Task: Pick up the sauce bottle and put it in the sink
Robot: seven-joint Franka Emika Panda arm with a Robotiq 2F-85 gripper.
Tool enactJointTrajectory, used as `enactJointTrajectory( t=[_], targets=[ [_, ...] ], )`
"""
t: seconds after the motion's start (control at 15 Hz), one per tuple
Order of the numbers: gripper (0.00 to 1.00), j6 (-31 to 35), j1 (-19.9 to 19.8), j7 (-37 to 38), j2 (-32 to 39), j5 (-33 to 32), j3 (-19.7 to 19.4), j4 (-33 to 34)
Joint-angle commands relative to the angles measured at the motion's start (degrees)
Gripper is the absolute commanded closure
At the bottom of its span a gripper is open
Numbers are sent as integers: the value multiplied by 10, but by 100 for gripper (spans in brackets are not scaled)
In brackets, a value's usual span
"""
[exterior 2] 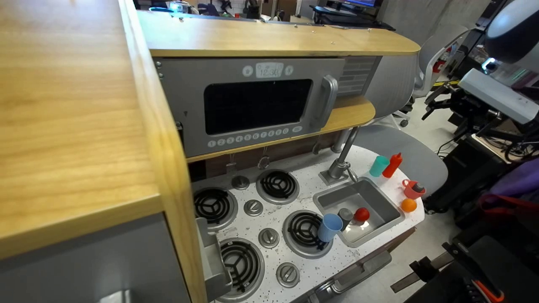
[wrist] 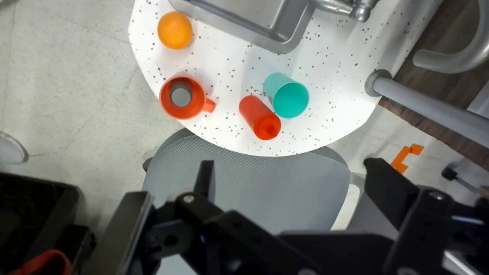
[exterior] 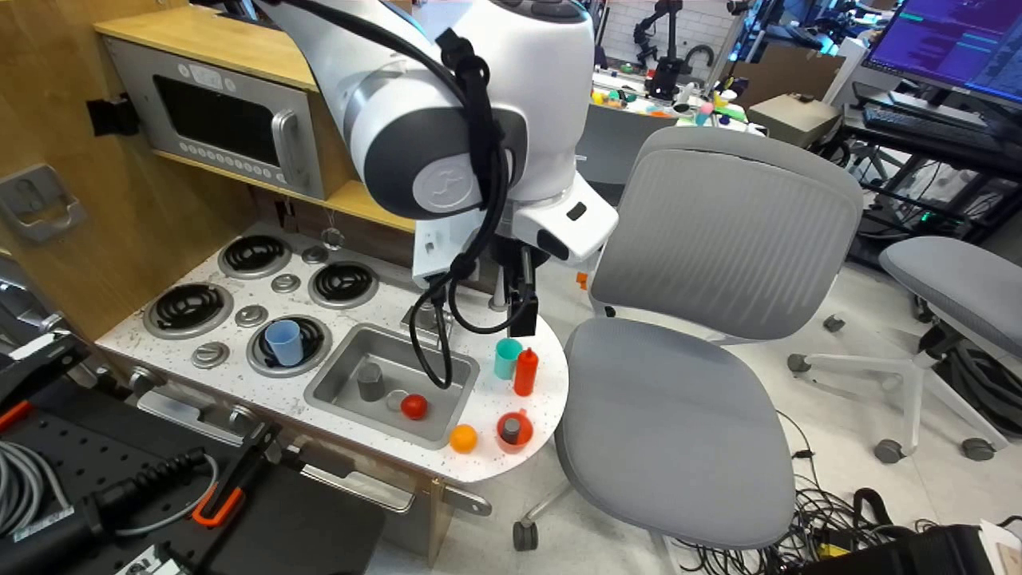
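The sauce bottle is a red toy squeeze bottle, upright on the white counter; it shows in both exterior views (exterior: pixel 525 373) (exterior 2: pixel 392 165) and in the wrist view (wrist: pixel 259 117). It stands close beside a teal cup (wrist: pixel 290 100). The grey sink also shows in both exterior views (exterior: pixel 463 403) (exterior 2: pixel 381 210); a corner of it shows in the wrist view (wrist: pixel 280 44). My gripper (wrist: pixel 289 162) is open and empty, with its fingers wide apart. It hangs above the counter, apart from the bottle. In an exterior view, cables partly hide it.
A red ball (exterior: pixel 414 406) and a grey cup (exterior: pixel 370 382) are in the sink. An orange ball (exterior: pixel 463 438) and a red mug (exterior: pixel 514 431) with a grey piece inside stand near the counter's edge. A faucet (exterior 2: pixel 339 166) rises behind the sink. A blue cup (exterior 2: pixel 330 227) sits on a burner.
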Motion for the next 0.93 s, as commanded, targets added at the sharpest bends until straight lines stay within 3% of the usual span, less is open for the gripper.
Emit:
enactJointTrajectory(
  t=[0.0, 0.4, 0.87],
  targets=[
    [0, 11, 2, 86, 52, 42, 0, 47],
    [0, 17, 12, 234, 139, 49, -18, 116],
    [0, 6, 13, 330, 223, 31, -28, 199]
  ],
)
